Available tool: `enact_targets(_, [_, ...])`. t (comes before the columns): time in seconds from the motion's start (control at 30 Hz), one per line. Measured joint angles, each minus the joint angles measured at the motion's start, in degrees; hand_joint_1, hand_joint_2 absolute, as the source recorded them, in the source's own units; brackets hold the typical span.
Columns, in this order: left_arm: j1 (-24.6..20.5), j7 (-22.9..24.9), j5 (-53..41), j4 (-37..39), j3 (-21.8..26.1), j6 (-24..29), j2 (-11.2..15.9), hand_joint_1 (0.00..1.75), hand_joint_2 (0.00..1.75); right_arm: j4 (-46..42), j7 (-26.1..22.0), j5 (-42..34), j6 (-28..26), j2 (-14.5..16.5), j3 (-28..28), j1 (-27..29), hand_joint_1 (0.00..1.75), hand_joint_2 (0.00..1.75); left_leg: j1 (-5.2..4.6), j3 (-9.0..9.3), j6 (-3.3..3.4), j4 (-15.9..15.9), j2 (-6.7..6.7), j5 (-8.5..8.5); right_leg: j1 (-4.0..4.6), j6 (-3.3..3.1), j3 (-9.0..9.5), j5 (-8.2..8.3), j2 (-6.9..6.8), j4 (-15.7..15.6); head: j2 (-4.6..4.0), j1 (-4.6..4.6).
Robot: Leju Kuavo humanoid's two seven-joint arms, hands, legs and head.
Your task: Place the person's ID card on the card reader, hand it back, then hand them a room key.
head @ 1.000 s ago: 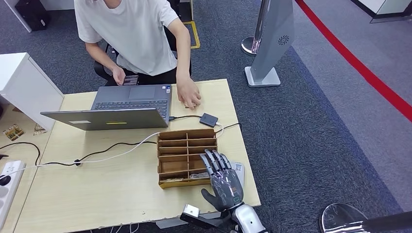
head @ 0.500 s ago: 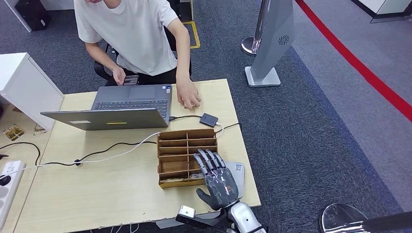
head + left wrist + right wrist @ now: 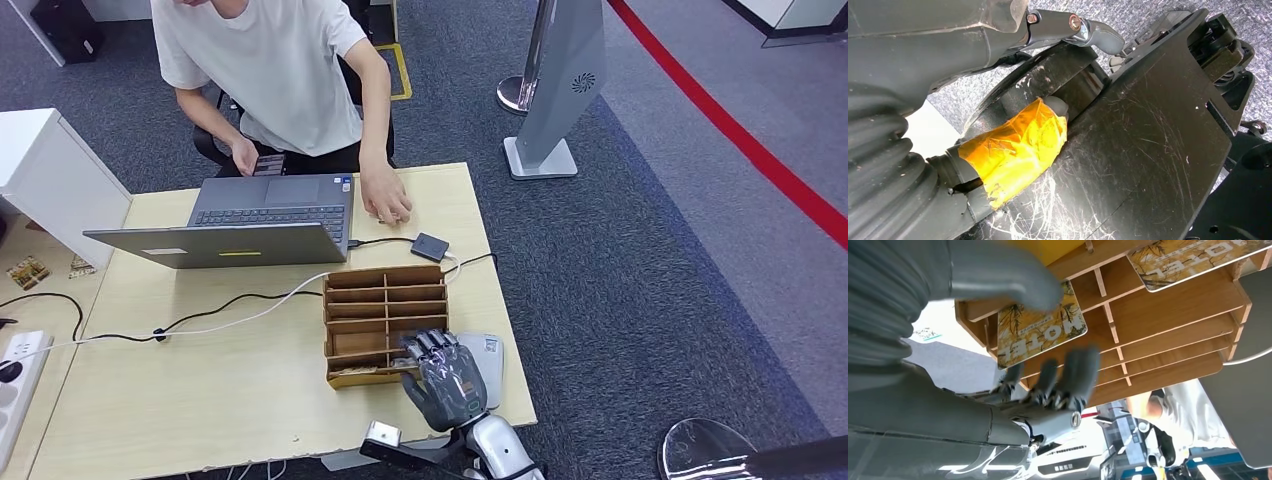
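Note:
My right hand [image 3: 445, 378] hovers over the near right corner of the wooden card organizer [image 3: 370, 300], fingers curled down towards it. In the right wrist view a yellow "HOTEL" key card [image 3: 1040, 325] lies in a compartment between the thumb [image 3: 998, 270] and the fingers [image 3: 1068, 375], and nothing is gripped. A second key card [image 3: 1198, 260] lies in another compartment. The black card reader [image 3: 429, 246] sits beyond the organizer. Past the reader, the person's hand [image 3: 385, 203] rests flat on the table and hides whatever is under it. My left hand [image 3: 923, 60] hangs by my body holding nothing, one finger [image 3: 1093, 32] stretched out.
An open laptop [image 3: 250, 225] stands at the back left, with cables [image 3: 230, 305] running across the table [image 3: 200, 400] to a power strip [image 3: 15, 370]. A white device [image 3: 490, 350] lies just right of my hand, near the table's right edge. The person sits behind the table.
My right hand has moved a little left, and its fingers have gone from stretched out to curled down over the organizer's near right compartment. The person's hand has shifted slightly.

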Motion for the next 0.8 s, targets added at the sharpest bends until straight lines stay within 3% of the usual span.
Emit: enact_targets(0.8, [0.53, -2.67, -0.61, 0.0, -0.2, 0.69, 0.1, 0.0, 1.75, 0.78, -3.93, -3.48, 0.0, 0.08, -1.16, 0.09, 1.75, 1.75, 0.0, -0.02, 0.0, 0.0, 0.0, 0.0, 0.0, 0.0, -0.04, 0.0, 0.0, 0.0, 0.0, -0.02])
